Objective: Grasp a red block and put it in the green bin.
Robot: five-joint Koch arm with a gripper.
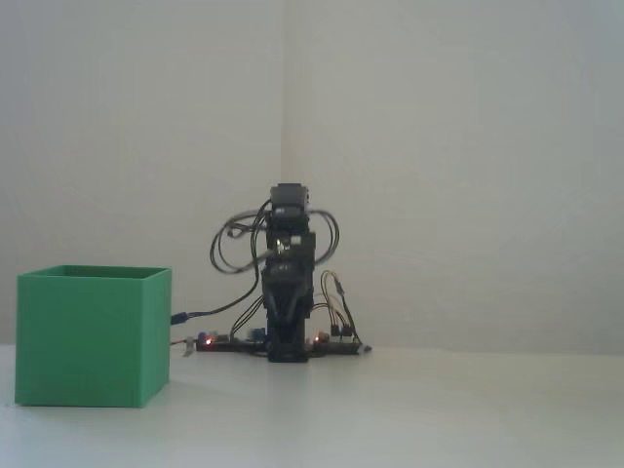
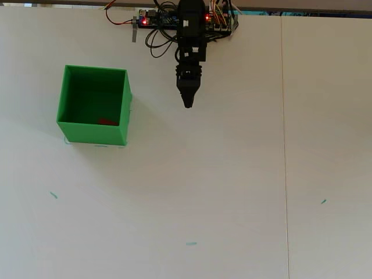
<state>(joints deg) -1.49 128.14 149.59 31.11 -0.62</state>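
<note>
The green bin (image 2: 93,131) stands on the table at the left in the overhead view and at the lower left in the fixed view (image 1: 93,336). The red block (image 2: 106,122) lies inside the bin, near its front wall, seen only from overhead. My gripper (image 2: 188,104) is folded back near the arm's base, to the right of the bin and apart from it. Its jaws come together to a point and hold nothing. In the fixed view the gripper (image 1: 287,322) points towards the camera.
A circuit board (image 2: 168,20) with small red lights and looped wires sits at the arm's base at the table's far edge. A seam (image 2: 283,145) runs down the white table. Small teal marks (image 2: 53,195) dot the near part.
</note>
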